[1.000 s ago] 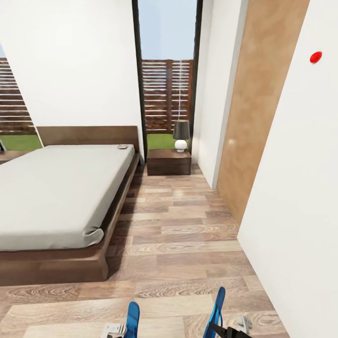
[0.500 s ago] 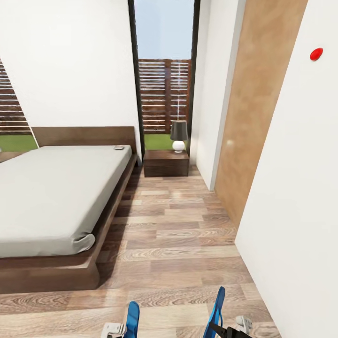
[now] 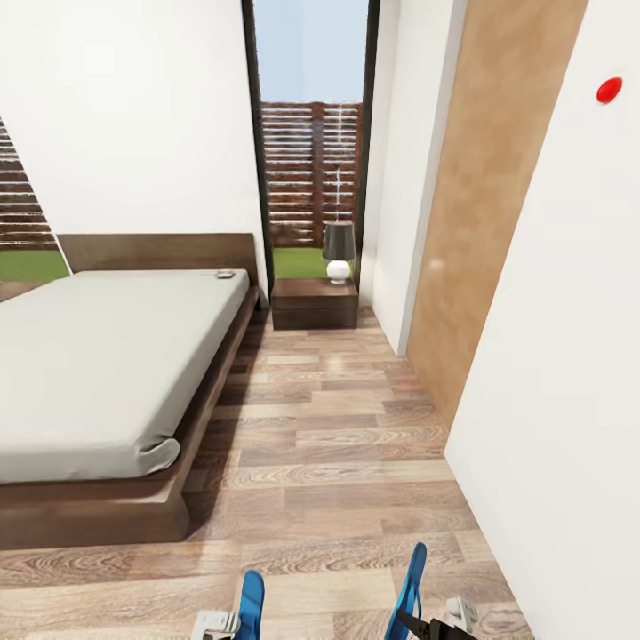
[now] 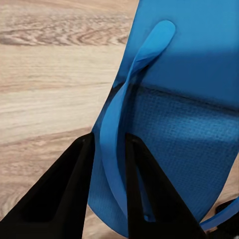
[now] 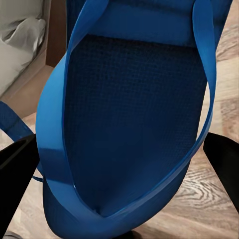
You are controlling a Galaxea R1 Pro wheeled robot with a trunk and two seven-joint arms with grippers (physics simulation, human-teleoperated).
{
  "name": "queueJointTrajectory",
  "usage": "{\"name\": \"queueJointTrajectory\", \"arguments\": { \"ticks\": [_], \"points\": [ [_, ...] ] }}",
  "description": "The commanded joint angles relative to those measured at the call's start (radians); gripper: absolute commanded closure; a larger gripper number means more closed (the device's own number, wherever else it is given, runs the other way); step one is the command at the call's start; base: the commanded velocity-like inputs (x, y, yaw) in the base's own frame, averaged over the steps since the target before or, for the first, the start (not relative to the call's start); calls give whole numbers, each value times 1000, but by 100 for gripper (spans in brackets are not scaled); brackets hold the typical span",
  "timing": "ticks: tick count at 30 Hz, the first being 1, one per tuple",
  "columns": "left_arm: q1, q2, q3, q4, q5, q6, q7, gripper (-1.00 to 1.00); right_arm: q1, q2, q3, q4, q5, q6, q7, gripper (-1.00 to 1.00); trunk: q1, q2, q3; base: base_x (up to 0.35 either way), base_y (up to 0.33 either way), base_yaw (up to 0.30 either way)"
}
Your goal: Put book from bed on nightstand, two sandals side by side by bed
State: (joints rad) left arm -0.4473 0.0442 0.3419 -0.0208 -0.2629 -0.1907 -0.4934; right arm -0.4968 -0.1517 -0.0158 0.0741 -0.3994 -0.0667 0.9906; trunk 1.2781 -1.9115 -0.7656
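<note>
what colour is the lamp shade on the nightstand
Dark grey, over a round white base; the lamp on the nightstand shows best in the head view.

Head camera high, facing bed [image 3: 107, 364]; wrist cameras close on sandals [image 4: 184, 124].

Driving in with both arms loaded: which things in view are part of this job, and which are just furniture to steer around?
Job: left sandal in left gripper; right sandal in right gripper; bed; book; nightstand.
Background: lamp, wooden door, window.
</note>
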Motion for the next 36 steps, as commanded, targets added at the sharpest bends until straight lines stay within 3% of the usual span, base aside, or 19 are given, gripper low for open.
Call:
{"name": "queueJointTrajectory", "arguments": {
  "ticks": [1,17,36],
  "points": [
    [-1,0,9,1,-12,-6,1,100,-2,0,-2,4,0,-7,3,100,0,0,-3,0,0,0],
    [-1,0,9,1,-12,-6,1,100,-2,0,-3,4,0,-7,3,100,0,0,-22,6,-2,0],
    [-1,0,9,1,-12,-6,1,100,-2,0,-2,4,0,-7,3,100,0,0,-22,284,-115,8]
  ]
}}
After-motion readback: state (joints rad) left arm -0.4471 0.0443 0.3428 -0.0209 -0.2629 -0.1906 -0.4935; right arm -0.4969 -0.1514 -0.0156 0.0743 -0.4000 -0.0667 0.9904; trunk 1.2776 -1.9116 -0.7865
